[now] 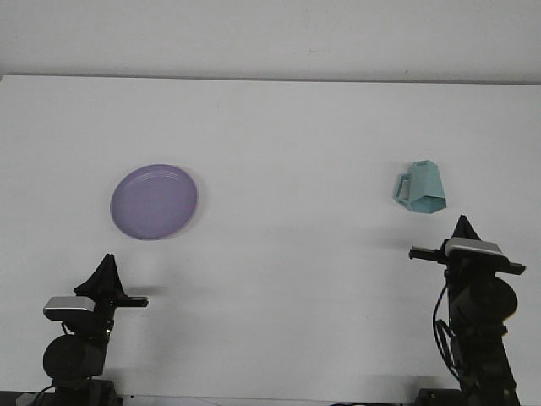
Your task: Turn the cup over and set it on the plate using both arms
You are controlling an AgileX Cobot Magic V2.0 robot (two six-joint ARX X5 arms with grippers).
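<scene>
Purple and round, the plate (154, 201) lies flat on the left side of the white table (279, 144). It has nothing on it

On the right side of the table is the cup (420, 189). It is a pale blue-green colour with flat, angled sides. Its wide end faces the near edge of the table and its narrow end points away, as it lies on its side. Its handle sticks out to the left. The cup and the plate are well apart, with bare table between them

The right gripper (463, 227) is near the cup, just in front of it and a little to the right. It is not touching the cup. Its dark tip points up toward the cup, and its fingers look pressed together into one point, with nothing held between them

The left gripper (106, 269) sits low at the near edge of the table, in front of the plate and apart from it. Its fingers also come together into one dark point, and it holds nothing

Both arms are black with a grey block near the top
</scene>
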